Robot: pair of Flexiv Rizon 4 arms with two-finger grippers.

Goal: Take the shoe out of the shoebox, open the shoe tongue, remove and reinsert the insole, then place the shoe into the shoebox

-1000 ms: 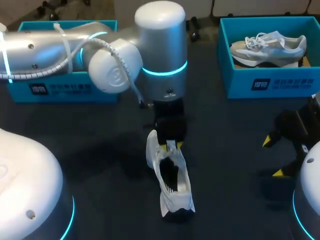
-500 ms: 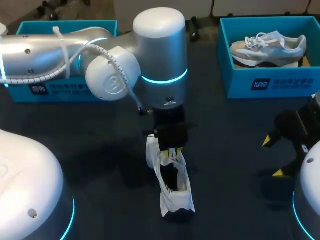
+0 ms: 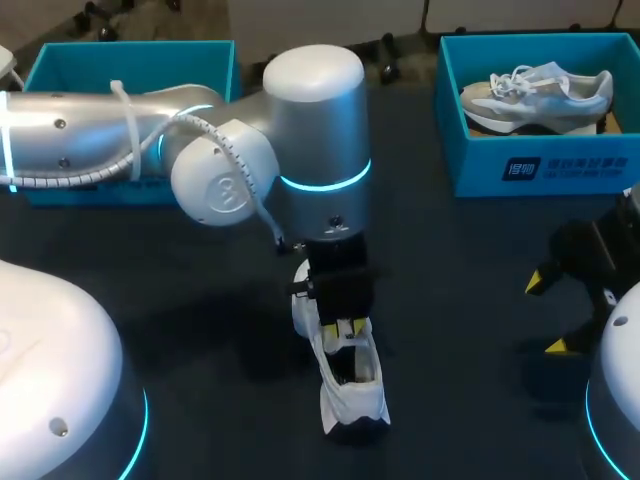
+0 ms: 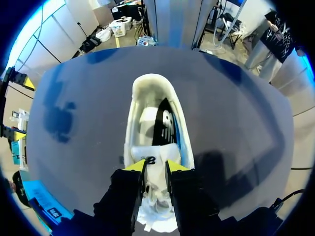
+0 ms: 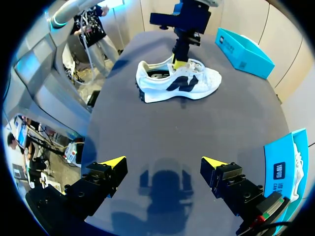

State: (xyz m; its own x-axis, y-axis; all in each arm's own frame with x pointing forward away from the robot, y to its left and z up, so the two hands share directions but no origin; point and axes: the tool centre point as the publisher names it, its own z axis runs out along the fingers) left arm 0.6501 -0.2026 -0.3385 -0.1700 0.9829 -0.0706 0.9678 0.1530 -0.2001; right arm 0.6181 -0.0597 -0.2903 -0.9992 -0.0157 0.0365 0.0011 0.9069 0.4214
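A white shoe (image 3: 350, 395) stands upright on its sole near the middle of the dark bench (image 3: 200, 300), heel end toward the near edge. The left arm (image 3: 130, 130) reaches in across the bench and hangs straight down over the shoe's opening. In the left wrist view the left jaws are nearly closed, the yellow tips pressing from two sides on a white flap with a dark mark on it. This looks like the tongue (image 4: 152, 160), though the laces bunched below make it hard to be certain. Ahead of the tips the shoe's mouth lies open, showing a pale and dark inside.

The right jaws hang wide apart with nothing between them, low over bare bench on the right side, well apart from the shoe. From the right wrist view the shoe shows its side, with a dark mark on it.

A blue shoebox (image 3: 545, 170) at the far right corner holds a second, greyish shoe (image 3: 535, 88). Another blue shoebox (image 3: 130, 48) sits at the far left, partly behind the left arm.
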